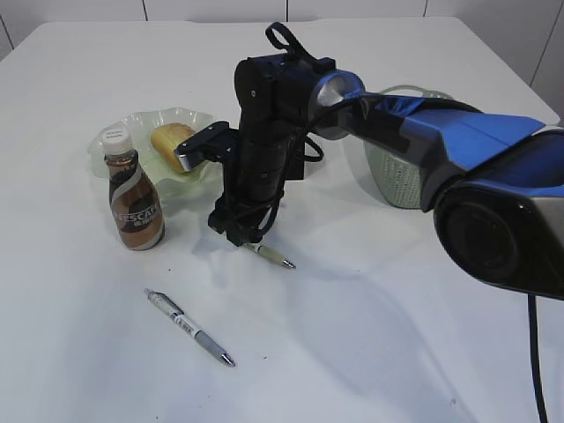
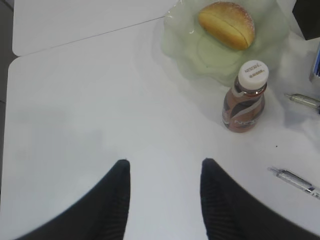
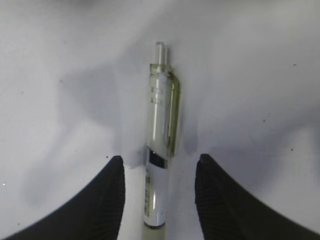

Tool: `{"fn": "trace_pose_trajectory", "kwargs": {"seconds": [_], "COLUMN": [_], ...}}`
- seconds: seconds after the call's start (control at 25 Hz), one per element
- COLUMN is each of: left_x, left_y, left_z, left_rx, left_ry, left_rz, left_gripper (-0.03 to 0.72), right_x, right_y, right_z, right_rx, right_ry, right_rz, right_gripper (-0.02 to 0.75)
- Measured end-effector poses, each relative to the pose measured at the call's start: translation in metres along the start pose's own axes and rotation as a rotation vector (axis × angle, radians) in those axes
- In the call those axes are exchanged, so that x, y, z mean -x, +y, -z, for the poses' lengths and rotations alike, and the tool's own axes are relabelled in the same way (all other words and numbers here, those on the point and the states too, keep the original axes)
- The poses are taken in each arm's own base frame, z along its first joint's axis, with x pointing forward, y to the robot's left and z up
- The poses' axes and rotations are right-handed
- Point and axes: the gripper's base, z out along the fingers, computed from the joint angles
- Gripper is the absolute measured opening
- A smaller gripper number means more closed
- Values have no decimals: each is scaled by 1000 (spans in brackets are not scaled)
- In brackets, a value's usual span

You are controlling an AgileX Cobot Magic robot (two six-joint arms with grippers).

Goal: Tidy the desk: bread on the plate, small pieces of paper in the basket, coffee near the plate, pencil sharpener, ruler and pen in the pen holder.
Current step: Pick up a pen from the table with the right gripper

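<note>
My right gripper points down at the desk, open, with a clear pen lying flat between its fingers, untouched by them. In the wrist view the right gripper straddles the barrel. This pen pokes out below the gripper. A second, blue-grey pen lies nearer the front. The bread rests in the plate, and the coffee stands upright beside it. My left gripper hovers open and empty. The basket sits behind the right arm. Paper, sharpener and ruler are out of view.
The right arm stretches from the right edge across the middle and covers part of the basket. The coffee bottle stands a hand's width left of the right gripper. The desk's far edge meets a white wall.
</note>
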Motion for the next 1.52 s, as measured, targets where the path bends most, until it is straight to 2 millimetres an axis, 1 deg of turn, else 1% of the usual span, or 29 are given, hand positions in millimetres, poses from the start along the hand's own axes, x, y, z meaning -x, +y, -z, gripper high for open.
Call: {"fn": "trace_pose_trajectory", "kwargs": {"seconds": [0.52, 0.68, 0.84, 1.44, 1.52], "left_x": [0, 1, 1, 1, 0], "left_y": [0, 0, 0, 0, 0], "left_z": [0, 0, 0, 0, 0], "left_rx": [-1, -1, -2, -1, 0], "left_ry": [-5, -7, -9, -6, 3], "left_rz": [0, 0, 0, 0, 0], "left_gripper": [323, 323, 323, 323, 323], "right_x": [-1, -3, -3, -3, -3], "right_y": [0, 0, 0, 0, 0], "right_z": [-4, -12, -14, -14, -14], "right_rx": [3, 11, 12, 12, 12], "right_ry": [8, 21, 24, 24, 24], "right_rz": [-3, -5, -6, -4, -2], "right_gripper": [372, 372, 372, 371, 361]}}
